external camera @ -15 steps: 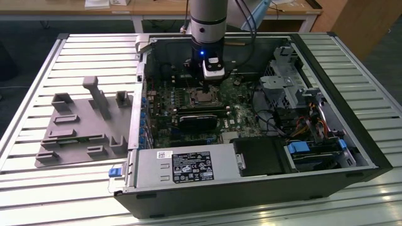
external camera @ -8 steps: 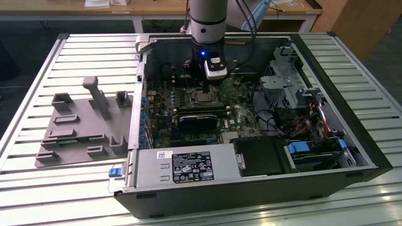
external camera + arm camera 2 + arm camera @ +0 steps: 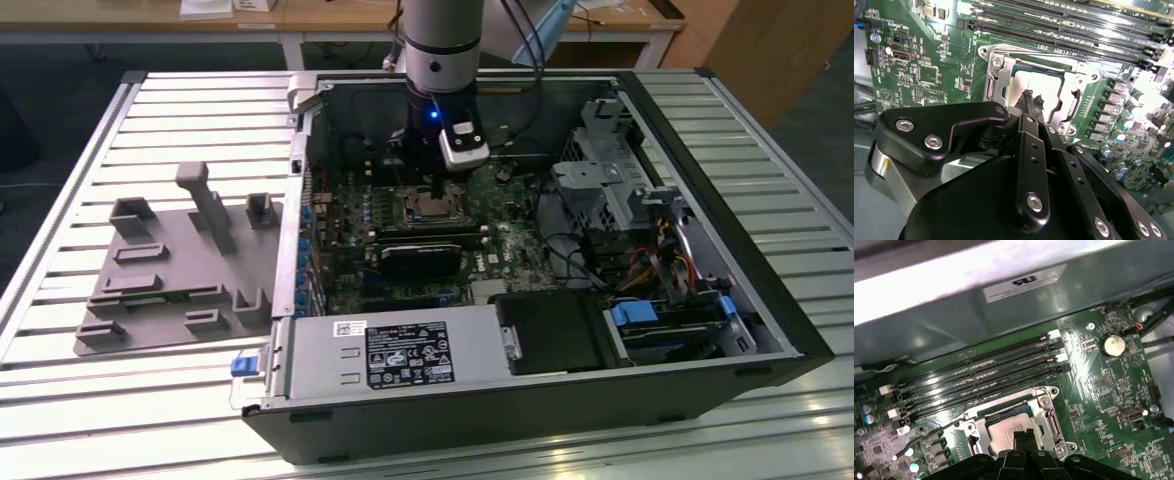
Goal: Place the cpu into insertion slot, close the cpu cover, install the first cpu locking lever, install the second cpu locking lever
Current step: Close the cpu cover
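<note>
The cpu (image 3: 1040, 82) (image 3: 1006, 429) lies flat in the insertion slot (image 3: 431, 208) on the green motherboard, its silvery top showing. The cpu cover (image 3: 995, 80) (image 3: 1048, 412), a silvery frame, lies down around the chip, which shows through its window. My gripper (image 3: 442, 190) (image 3: 1033, 99) (image 3: 1021, 437) hangs straight over the chip with its black fingertips (image 3: 1027, 95) close together and nothing between them. I cannot tell whether they touch the chip. A thin metal rod (image 3: 929, 440) runs out from one corner of the socket; whether the locking levers are latched is unclear.
Long black memory slots (image 3: 984, 380) (image 3: 1079, 25) run beside the socket. A black card (image 3: 420, 255), the power supply (image 3: 387, 350) and a drive cage (image 3: 601, 180) crowd the open case. A grey fixture plate (image 3: 174, 270) lies on the slatted table at the exterior view's left.
</note>
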Robot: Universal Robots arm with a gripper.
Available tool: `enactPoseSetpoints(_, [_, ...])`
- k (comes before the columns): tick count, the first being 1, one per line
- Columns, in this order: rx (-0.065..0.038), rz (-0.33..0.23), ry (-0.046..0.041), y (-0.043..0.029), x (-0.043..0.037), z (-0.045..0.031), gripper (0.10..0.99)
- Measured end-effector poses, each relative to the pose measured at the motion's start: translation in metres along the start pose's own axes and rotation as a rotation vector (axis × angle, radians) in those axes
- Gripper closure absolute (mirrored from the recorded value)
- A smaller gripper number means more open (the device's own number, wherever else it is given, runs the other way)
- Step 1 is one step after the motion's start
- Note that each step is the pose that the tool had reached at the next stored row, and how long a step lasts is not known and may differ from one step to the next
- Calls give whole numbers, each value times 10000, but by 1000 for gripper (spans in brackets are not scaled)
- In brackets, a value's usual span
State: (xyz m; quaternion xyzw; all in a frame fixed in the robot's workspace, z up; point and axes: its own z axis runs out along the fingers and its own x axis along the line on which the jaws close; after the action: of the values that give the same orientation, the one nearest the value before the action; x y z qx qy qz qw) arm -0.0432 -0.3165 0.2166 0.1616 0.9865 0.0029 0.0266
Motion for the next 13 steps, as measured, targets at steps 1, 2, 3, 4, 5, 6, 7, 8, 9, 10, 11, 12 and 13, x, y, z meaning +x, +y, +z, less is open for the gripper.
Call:
enactPoseSetpoints(1, [-5,-110,1,-1,0,2,984])
enactPoseSetpoints(2, [-12,-227,3,-2,0,4,984])
enactPoseSetpoints(3, [-19,-350,5,-3,0,7,984])
enactPoseSetpoints(4, [-23,-455,6,-4,1,8,984])
enactPoseSetpoints(5, [-27,-554,8,-6,1,9,984])
enactPoseSetpoints(6, [-31,-636,9,-9,3,10,984])
enactPoseSetpoints(7, [-35,-699,11,-11,8,11,984])
enactPoseSetpoints(8, [-38,-746,11,-16,20,12,984])
enactPoseSetpoints(9, [-40,-782,11,-21,36,14,984])
enactPoseSetpoints(10, [-40,-813,12,-28,54,16,984])
enactPoseSetpoints(11, [-41,-840,12,-34,72,17,984])
enactPoseSetpoints(12, [-43,-867,12,-41,91,18,984])
enactPoseSetpoints(13, [-44,-895,13,-47,109,20,984])
